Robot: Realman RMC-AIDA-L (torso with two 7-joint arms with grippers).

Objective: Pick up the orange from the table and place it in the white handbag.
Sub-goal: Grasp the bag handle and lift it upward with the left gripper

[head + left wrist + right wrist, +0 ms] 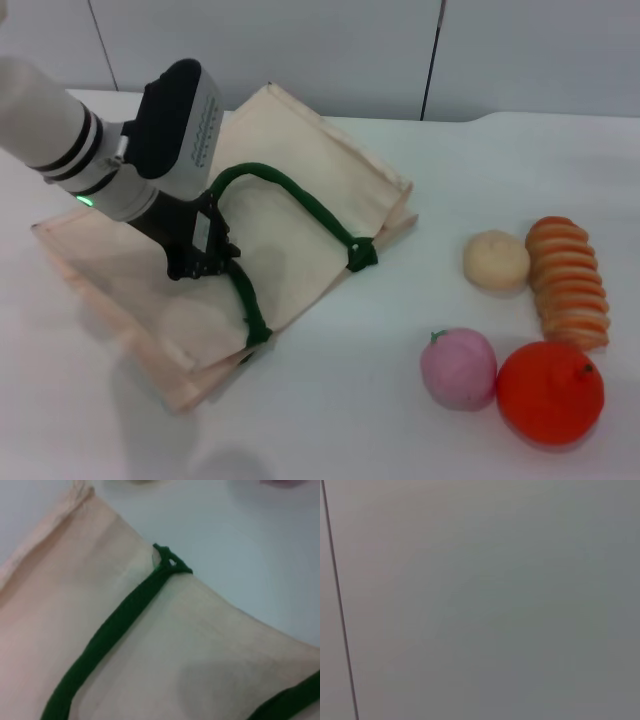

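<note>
The orange [550, 392] sits on the white table [360, 420] at the front right, with nothing holding it. The white handbag [300, 170] lies flat at the left, its green handle [290, 192] arching across the fabric. My left gripper [205, 262] is low over the bag, right at the handle where the rope bends. The left wrist view shows the handbag's cloth [75, 605] and the handle [120, 625] running up to its knotted tab. My right gripper appears in no view.
A pink round fruit [458, 368] touches the orange on its left. Behind them lie a ridged orange-and-cream loaf [570, 282] and a cream bun [496, 260]. The right wrist view shows only a grey panel with a dark seam.
</note>
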